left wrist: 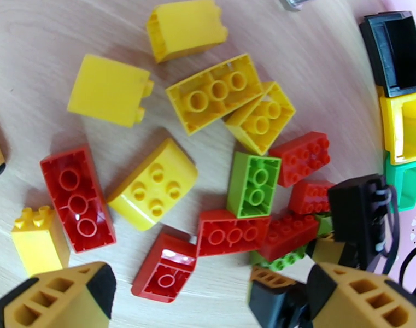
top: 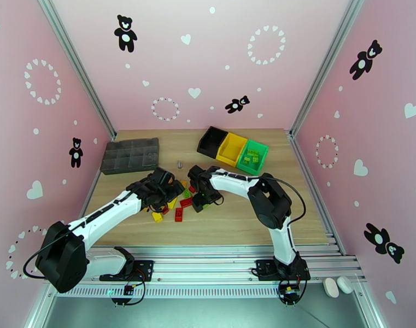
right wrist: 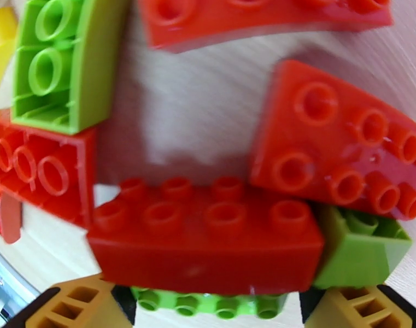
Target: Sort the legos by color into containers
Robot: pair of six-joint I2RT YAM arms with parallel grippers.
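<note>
Left claw hangs spread and empty over loose bricks on the table, ready to choose. Right claw straddles a green brick; grip unclear. Bins sit beyond both claws, for sorting.

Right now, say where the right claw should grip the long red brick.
Probably by its short ends, from straight above: the red brick lies flat, studs up, with the right claw open at its near side; a green brick crowds its near long side.
</note>
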